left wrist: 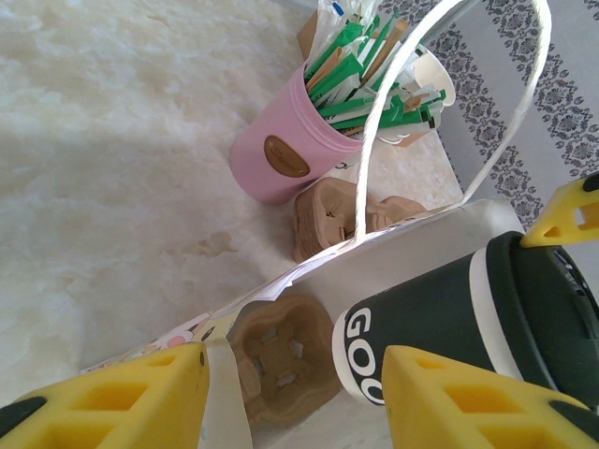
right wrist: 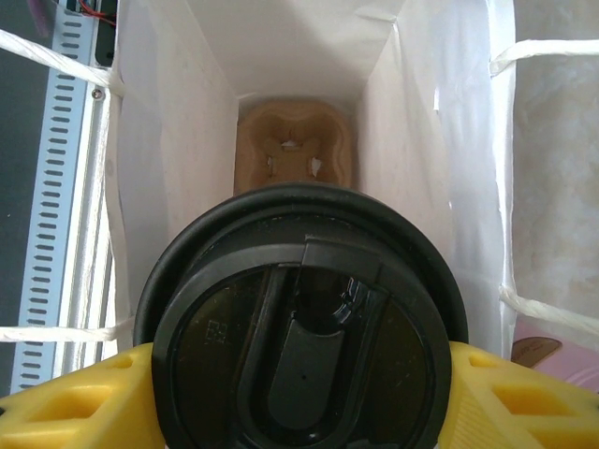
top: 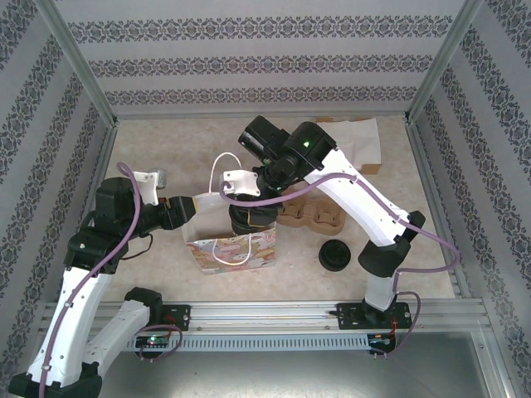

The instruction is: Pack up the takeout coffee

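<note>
**Coffee in my right pincer, at the mouth of the bag**

My right pincer (right wrist: 304, 404) is clamped on the takeout coffee (right wrist: 301, 318), one yellow finger on each side of its round black lid. In the right wrist view the lid takes up the lower middle of the frame. In the left wrist view the cup sits at the lower right: it has a dark wall with white letters and a white band under the lid.

The cup hangs in the open top of the paper bag (right wrist: 412, 140), which stands on the bench (top: 166, 149) at the centre of the top view. The bag is white inside and has white string handles. Flat on its bottom lies a brown cardboard cup carrier (right wrist: 295, 150) with nothing in it. I cannot tell whether the cup touches it.

My left pincer (left wrist: 295, 360) stands partly open astride the bag's rim, with one finger outside the wall and one inside.

Beyond the bag, in the upper middle of the left wrist view, a pink tin (left wrist: 281, 159) is crammed with green and white sachets (left wrist: 356, 75). A stack of brown carriers (left wrist: 328, 210) sits just beside it. Loose black lids (top: 334, 255) are piled at the lower right of the top view.
</note>
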Motion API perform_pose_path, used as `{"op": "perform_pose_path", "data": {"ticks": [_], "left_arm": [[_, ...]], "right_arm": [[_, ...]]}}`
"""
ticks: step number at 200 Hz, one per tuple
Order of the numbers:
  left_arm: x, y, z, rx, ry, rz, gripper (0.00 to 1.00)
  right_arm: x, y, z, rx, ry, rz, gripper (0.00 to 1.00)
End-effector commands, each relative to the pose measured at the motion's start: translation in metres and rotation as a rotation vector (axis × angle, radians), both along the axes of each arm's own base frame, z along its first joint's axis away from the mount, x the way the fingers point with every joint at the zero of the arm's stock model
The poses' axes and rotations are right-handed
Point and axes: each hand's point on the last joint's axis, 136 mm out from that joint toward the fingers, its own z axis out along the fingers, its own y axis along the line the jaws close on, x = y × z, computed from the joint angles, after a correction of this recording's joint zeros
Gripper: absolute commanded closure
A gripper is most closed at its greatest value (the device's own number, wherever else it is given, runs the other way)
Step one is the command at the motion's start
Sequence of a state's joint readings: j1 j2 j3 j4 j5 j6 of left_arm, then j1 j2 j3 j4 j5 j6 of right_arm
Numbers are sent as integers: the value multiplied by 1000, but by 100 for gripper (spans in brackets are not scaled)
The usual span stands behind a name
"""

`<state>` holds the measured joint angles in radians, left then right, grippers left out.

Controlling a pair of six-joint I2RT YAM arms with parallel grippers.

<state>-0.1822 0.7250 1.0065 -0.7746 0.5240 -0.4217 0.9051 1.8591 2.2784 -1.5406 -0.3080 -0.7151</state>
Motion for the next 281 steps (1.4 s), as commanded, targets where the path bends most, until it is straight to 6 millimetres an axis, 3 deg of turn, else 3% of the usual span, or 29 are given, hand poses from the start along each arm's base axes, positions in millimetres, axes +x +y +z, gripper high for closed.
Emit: {"op": "perform_pose_path", "data": {"ticks": [1, 189, 281], "left_arm": [[-5, -3, -3, 7, 8, -32, 48], [-7, -2, -7, 6, 23, -20, 48], [-5, 1, -8, 13, 21, -1, 48]], "right_arm": [[-1, -3, -3, -21, 13, 23, 48], [7, 5, -57, -161, 53, 29, 49], [7, 7, -71, -195, -1, 69, 49]]}}
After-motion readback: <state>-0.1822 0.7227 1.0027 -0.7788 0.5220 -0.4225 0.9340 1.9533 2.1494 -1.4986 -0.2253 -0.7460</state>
